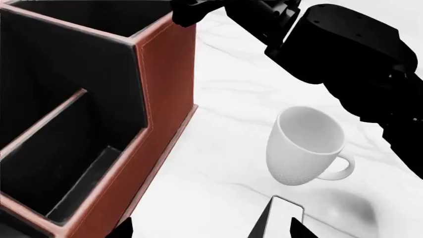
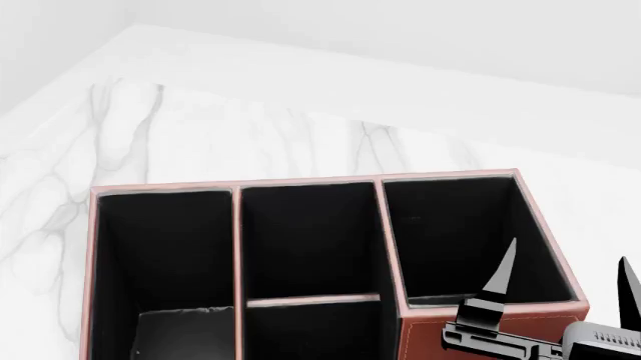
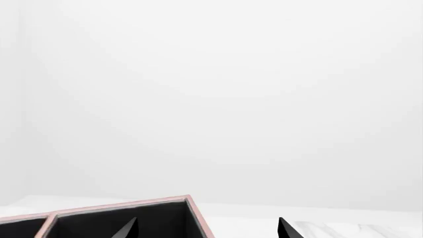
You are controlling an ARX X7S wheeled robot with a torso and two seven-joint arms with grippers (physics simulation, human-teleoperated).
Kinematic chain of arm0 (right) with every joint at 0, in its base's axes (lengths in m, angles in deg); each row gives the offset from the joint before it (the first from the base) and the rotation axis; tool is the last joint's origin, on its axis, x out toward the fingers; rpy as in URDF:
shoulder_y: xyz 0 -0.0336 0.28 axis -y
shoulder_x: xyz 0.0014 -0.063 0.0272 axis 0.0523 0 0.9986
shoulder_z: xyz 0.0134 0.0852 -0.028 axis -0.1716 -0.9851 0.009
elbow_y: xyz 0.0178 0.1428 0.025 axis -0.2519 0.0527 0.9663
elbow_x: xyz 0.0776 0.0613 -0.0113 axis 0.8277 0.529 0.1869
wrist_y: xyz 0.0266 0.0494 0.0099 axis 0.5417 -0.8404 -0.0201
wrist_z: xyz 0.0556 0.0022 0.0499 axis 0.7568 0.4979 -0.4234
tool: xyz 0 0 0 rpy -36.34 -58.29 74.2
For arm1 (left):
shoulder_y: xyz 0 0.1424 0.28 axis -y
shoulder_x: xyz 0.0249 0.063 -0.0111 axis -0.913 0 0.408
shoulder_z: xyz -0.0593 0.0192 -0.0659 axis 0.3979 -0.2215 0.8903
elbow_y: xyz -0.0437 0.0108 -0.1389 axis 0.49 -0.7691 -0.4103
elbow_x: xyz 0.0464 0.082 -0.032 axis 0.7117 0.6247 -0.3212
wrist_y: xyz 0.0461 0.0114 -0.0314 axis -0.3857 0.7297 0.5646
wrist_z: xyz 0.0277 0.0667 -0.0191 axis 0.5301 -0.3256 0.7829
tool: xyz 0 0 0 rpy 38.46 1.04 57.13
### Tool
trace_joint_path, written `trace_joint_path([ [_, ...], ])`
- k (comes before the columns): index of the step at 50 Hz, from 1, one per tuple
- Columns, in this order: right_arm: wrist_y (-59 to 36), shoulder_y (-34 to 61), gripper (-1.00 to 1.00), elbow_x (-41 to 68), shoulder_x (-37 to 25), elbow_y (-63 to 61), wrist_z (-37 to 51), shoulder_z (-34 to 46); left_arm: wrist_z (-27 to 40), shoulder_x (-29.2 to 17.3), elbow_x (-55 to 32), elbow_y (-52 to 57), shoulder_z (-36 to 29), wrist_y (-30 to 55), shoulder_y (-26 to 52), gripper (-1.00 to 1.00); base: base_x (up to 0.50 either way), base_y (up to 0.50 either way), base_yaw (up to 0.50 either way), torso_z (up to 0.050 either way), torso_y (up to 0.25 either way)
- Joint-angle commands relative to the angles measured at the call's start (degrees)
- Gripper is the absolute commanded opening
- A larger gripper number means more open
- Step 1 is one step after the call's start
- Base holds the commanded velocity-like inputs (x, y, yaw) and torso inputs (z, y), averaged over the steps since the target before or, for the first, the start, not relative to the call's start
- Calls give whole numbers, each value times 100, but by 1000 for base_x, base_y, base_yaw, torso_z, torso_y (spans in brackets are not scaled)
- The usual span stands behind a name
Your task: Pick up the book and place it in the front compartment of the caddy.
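Note:
The book stands upright on the white marble counter, its black cover and white page edge showing at the edge of the left wrist view. My left gripper is open, and the book sits just inside one of its fingertips. The reddish-brown caddy stands right beside that gripper's other fingertip. From the head view I look down into the caddy. Its front compartment lies on the near side of a low pinkish divider. My right gripper hangs open and empty over the caddy's right near corner.
A white handled mug stands on the counter just beyond the book, close to the caddy's side. My black right arm reaches overhead above the mug. A white wall rises behind the marble counter.

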Motion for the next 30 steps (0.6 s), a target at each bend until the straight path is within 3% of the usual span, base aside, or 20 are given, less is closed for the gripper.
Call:
trace_joint_path([
  [1, 41, -16, 100, -105, 68, 2, -87, -64, -301, -61, 259, 207, -214, -152, -33, 100, 0, 0, 0, 0, 0],
  [19, 69, -9, 100, -99, 33, 29, -53, -33, -900, -220, 679, 455, -693, -564, -71, 100, 0, 0, 0, 0, 0],
  [30, 134, -30, 100, -78, 21, 50, -37, -32, -1531, -467, 1723, 402, -1594, -1026, -20, 100, 0, 0, 0, 0, 0],
])
